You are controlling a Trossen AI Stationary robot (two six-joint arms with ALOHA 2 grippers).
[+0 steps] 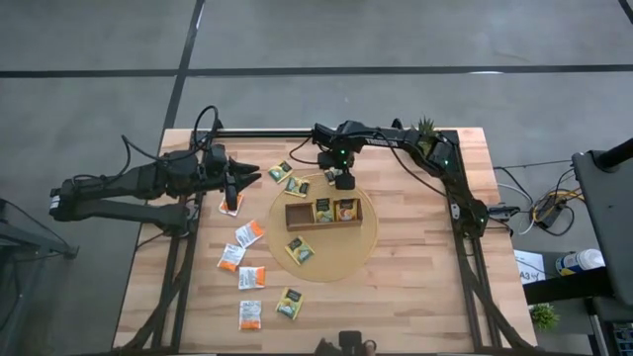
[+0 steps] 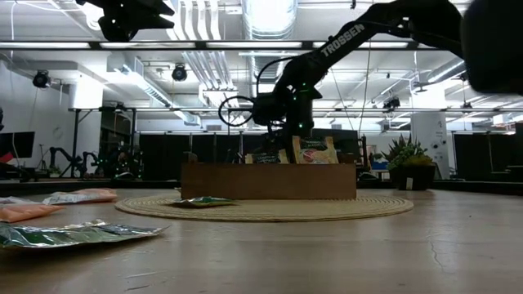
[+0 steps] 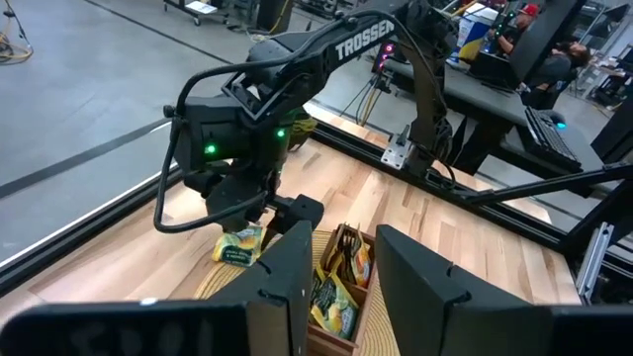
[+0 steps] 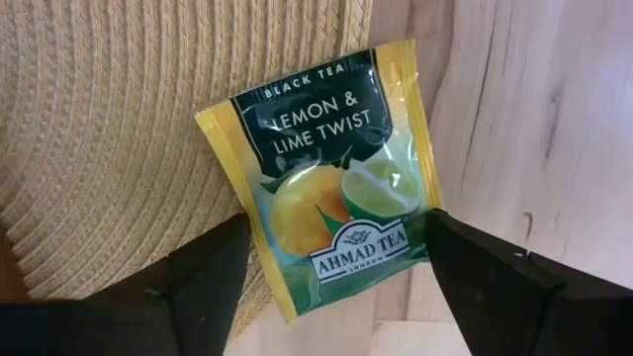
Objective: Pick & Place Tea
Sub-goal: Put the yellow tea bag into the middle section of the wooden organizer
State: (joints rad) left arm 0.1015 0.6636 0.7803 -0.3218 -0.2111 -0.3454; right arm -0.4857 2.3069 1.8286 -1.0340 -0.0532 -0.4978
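Observation:
A yellow-green tea sachet lies flat, half on the rim of the round woven mat and half on the wooden table. My right gripper points down over it, open, one finger on each side of its lower half. From above, this gripper is at the mat's far edge, just beyond the brown tray. Two of the tray's compartments hold upright sachets. My left gripper hangs open with nothing in it, high over the table's left side.
Several loose sachets, orange-and-white and yellow-green, lie on the table's left and near-left part. Another one is on the mat, and two are at the far side. A small potted plant stands at the far right corner.

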